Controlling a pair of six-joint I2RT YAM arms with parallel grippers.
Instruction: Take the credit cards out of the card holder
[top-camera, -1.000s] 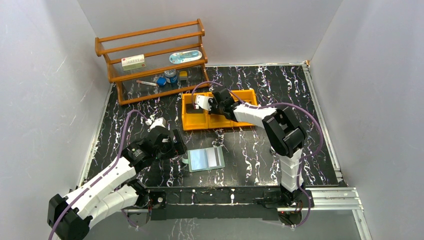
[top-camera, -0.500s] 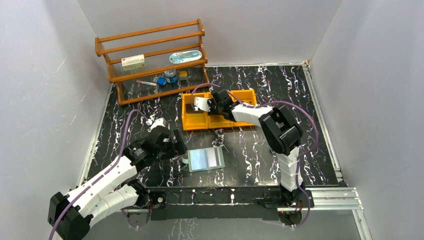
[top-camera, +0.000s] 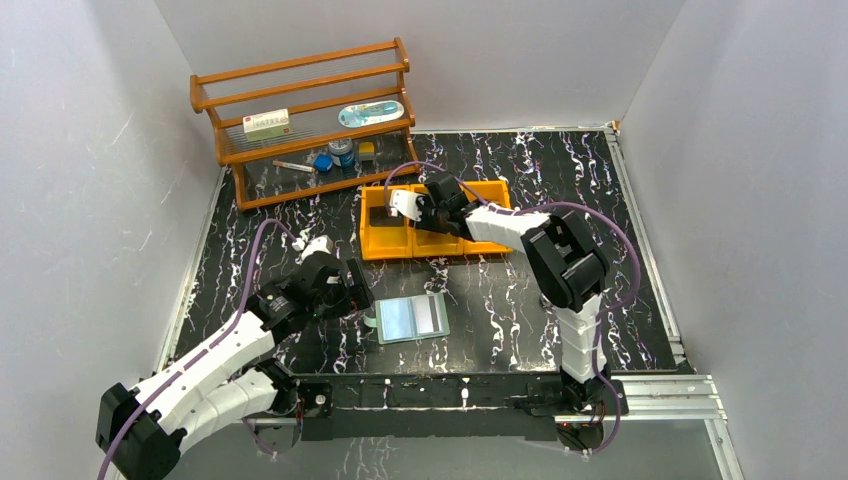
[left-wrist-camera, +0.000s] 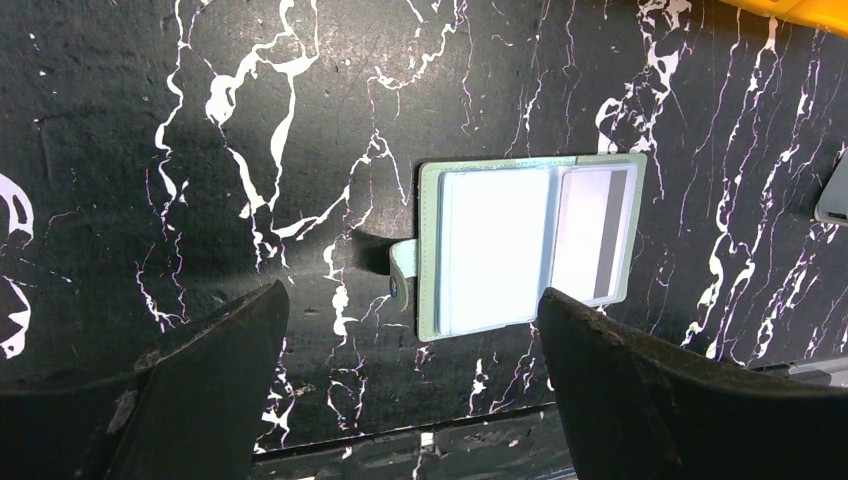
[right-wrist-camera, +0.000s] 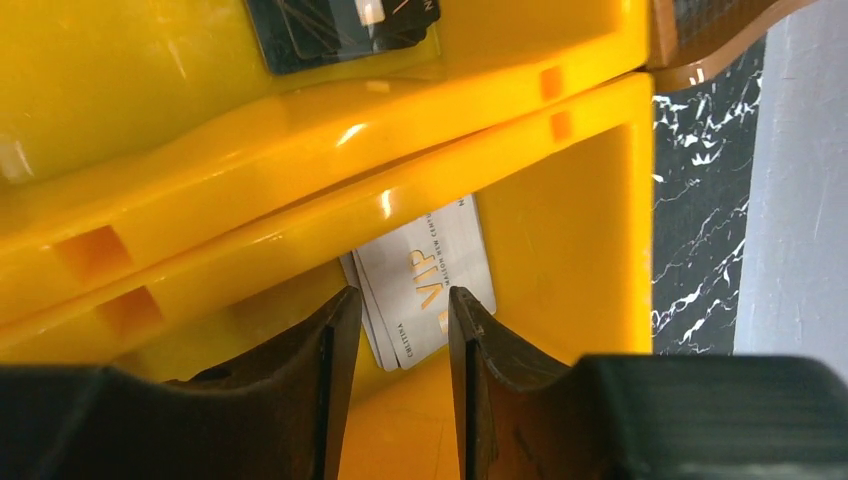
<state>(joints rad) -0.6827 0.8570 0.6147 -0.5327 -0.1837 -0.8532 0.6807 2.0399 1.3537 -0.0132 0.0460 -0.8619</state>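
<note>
Your right gripper (right-wrist-camera: 402, 300) hangs over the middle compartment of the orange bin (top-camera: 385, 250). Its two fingers are parted by a narrow gap and grasp nothing. A silvery credit card (right-wrist-camera: 430, 270) marked VIP lies on the bin floor just beyond the fingertips, and the edge of a second card (right-wrist-camera: 356, 292) shows under it. A dark card (right-wrist-camera: 340, 25) lies in the neighbouring compartment, toward 11 o'clock in the wrist view. Your left gripper (top-camera: 358, 288) is spread wide and empty above the table (left-wrist-camera: 150, 120). The card holder (left-wrist-camera: 490, 250) lies unfolded and flat at its 3 o'clock, apart from the fingers, with a striped card (left-wrist-camera: 595, 235) in its right pocket.
</note>
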